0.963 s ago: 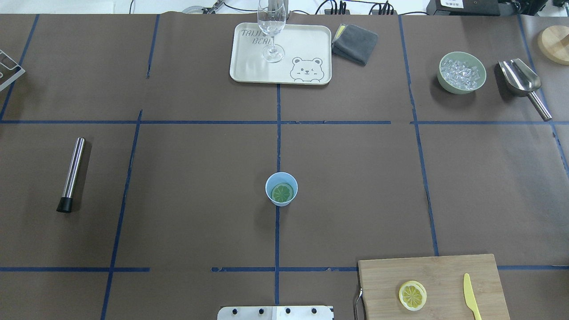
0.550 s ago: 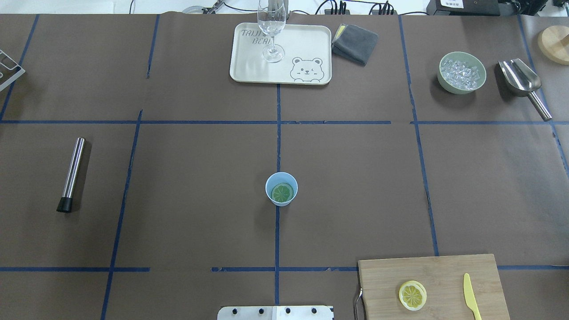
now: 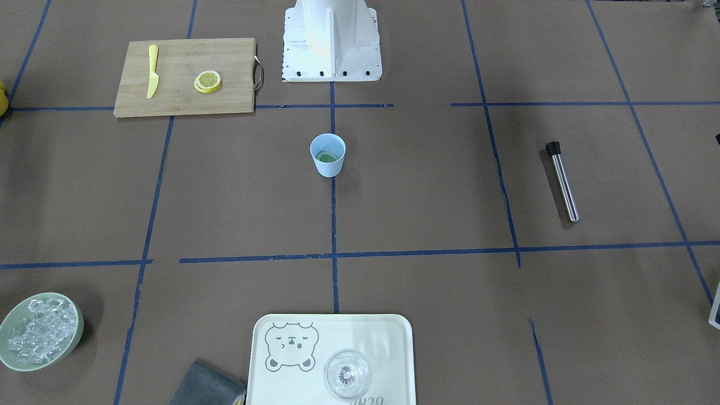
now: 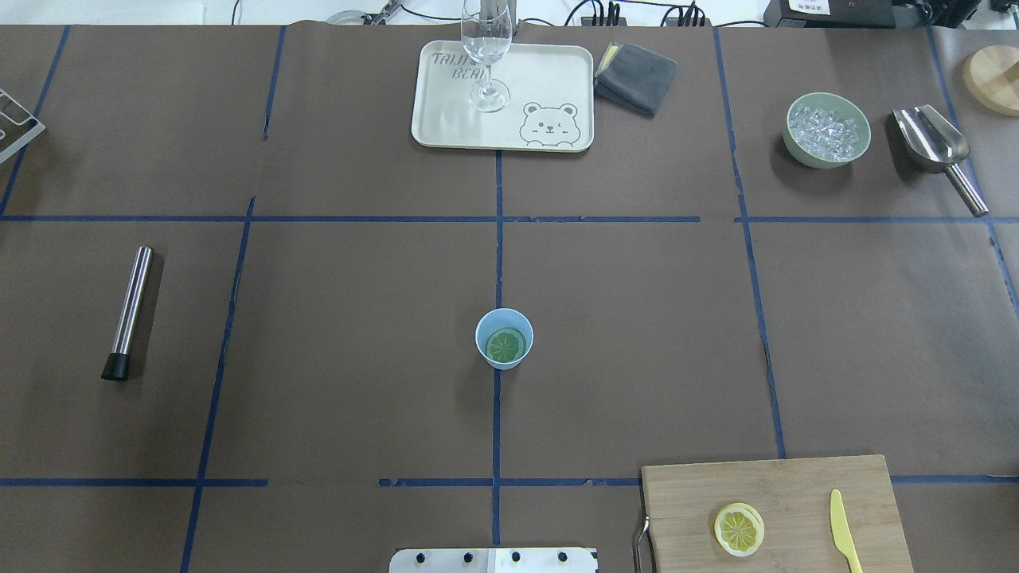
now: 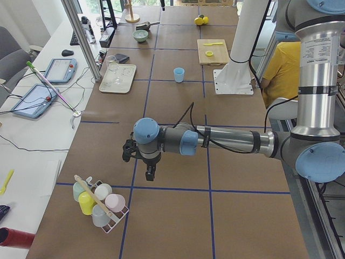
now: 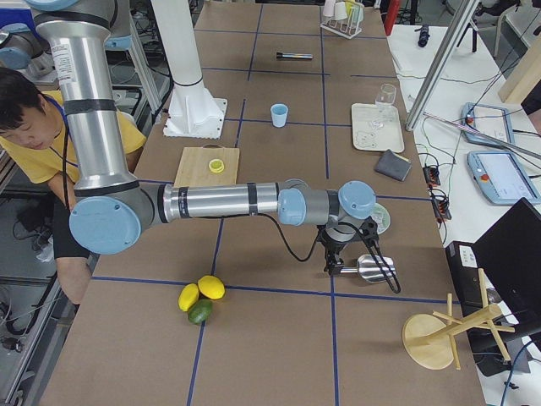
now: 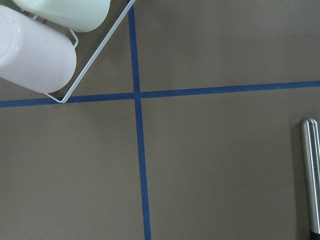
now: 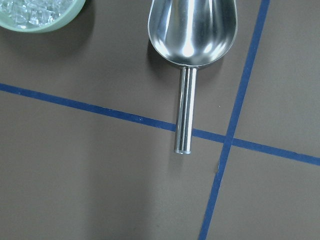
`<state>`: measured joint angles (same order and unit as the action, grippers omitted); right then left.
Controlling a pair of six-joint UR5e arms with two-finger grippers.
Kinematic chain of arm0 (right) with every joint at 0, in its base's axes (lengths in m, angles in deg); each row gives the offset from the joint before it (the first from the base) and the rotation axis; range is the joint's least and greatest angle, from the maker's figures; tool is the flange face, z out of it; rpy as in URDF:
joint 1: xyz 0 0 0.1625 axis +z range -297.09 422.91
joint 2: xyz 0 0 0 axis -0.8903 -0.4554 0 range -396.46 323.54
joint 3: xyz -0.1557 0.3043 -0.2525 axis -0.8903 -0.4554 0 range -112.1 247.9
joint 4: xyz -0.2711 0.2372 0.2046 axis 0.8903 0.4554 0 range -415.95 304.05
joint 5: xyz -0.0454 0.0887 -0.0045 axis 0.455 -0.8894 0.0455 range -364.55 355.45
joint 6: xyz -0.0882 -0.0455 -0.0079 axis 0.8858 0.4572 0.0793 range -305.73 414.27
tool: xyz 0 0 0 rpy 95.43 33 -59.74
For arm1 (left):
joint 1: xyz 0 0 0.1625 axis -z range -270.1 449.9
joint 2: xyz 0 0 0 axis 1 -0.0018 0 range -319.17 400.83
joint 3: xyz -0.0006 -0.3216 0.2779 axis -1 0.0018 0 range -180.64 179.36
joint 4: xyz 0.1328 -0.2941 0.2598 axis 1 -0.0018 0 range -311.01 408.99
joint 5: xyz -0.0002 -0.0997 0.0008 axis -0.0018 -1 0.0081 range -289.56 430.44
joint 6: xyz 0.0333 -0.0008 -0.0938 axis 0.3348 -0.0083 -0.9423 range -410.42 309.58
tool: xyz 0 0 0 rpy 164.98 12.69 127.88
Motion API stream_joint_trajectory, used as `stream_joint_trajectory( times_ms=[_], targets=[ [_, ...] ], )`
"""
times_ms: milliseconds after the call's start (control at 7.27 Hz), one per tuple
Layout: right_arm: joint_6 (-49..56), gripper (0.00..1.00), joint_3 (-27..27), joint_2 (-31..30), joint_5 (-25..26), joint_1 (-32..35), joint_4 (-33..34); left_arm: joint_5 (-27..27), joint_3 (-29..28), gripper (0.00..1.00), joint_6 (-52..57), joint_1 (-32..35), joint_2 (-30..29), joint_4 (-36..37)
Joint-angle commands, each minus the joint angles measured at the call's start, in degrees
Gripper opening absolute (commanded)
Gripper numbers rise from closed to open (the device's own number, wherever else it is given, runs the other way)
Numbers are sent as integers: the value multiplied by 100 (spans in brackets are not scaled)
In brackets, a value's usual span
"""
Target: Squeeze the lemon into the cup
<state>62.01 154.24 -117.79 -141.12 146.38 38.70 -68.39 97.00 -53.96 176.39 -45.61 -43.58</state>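
Small light-blue tapered cup [image 4: 504, 338] stands upright on the centre tape line, between two crosses. A thin round lime slice [image 4: 506, 345], green itself, lies flat in its bottom, so the drop looks done. A yellow-rinded lemon slice [image 4: 738, 529] lies on the bamboo cutting board [image 4: 796, 481], well off to the cup's robot-right and nearer the base, with a yellow plastic knife [image 4: 844, 529] beside it. Both arms are far from the cup, out at the table ends. Left gripper [image 5: 149, 175] and right gripper [image 6: 331, 269] show only in the side views, both with the fingers spread wide; nothing seems to be carried. If another squeeze is wanted, I'd use the right arm, which is on the board's side. Take the slice by its rind, centre it over the cup mouth, pinch low and keep off the rim, since the cup looks light and tippy. Readable text: the cream bear-print tray [image 4: 549, 79] beyond the cup reads roughly "TAIJI" over "BEA", with the rest hidden by the clear wine glass [image 4: 487, 48]. Arm labels are too small to read.
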Motion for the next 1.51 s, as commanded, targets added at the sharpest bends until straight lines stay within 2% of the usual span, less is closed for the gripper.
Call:
stream_joint_trajectory(
  times_ms=[0,688,826,963,1376],
  targets=[
    [8,100,-21,-22,7,-15,-25,22,-61,100,3,0,-125,89],
    [78,100,-74,-58,-2,-15,-34,66,-26,100,20,0,-83,257],
    [96,100,-56,-58,-2,-15,-34,127,-35,100,73,-9,-100,248],
    [96,100,-39,-49,-2,-15,-43,424,-79,100,500,-9,-83,274],
    [79,100,-21,-49,-54,-59,-43,409,-123,100,565,-9,-56,336]
  ],
)
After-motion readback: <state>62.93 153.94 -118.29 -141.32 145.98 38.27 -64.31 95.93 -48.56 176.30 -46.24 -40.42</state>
